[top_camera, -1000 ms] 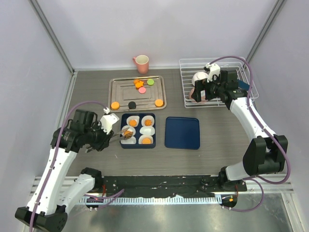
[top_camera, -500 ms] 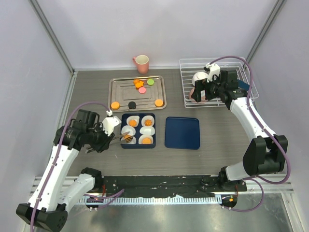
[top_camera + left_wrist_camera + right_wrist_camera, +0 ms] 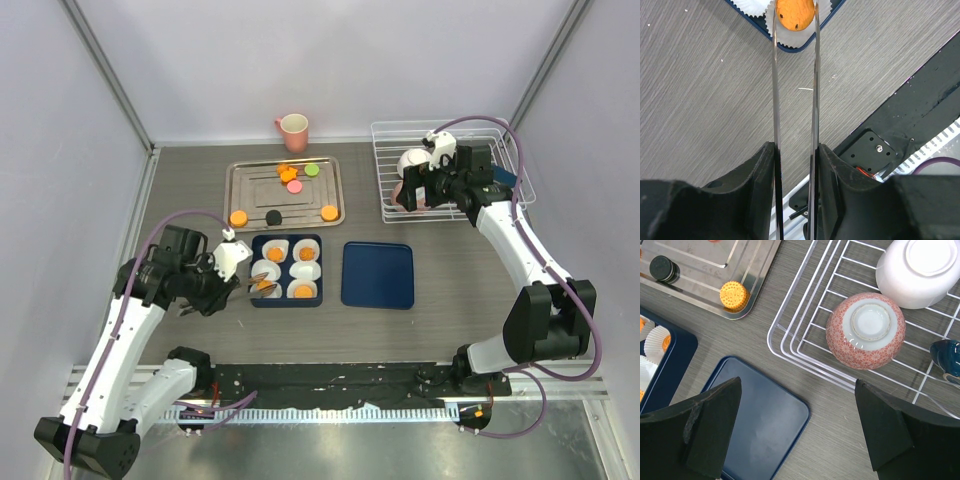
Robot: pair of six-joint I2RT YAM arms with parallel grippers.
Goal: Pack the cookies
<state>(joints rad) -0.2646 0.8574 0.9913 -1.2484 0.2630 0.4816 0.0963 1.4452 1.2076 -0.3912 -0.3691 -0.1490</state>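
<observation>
Several cookies lie on the steel tray (image 3: pixel 240 195): orange ones (image 3: pixel 238 217) (image 3: pixel 329 211), a black one (image 3: pixel 272 215), and a small heap (image 3: pixel 290 175) with a pink and a green one. My left gripper (image 3: pixel 225 262) (image 3: pixel 795 150) is shut on metal tongs (image 3: pixel 775 100). Between the tong tips sits an orange cookie (image 3: pixel 795 12), over the near-left white cup (image 3: pixel 771 20) of the dark blue box (image 3: pixel 287 239). Orange cookies also lie in other cups of the box. My right gripper (image 3: pixel 415 190) (image 3: pixel 797 405) stands open and empty above the rack's near-left corner.
The dark blue lid (image 3: pixel 378 275) (image 3: pixel 760 425) lies right of the box. A white wire rack (image 3: pixel 450 170) (image 3: pixel 805 345) holds a red patterned bowl (image 3: pixel 865 330), a white bowl (image 3: pixel 917 270) and a blue item. A pink mug (image 3: pixel 293 127) stands behind the tray.
My left arm has drawn the tongs and cookie slightly nearer, down over the box's near-left cup. The right arm has not moved.
</observation>
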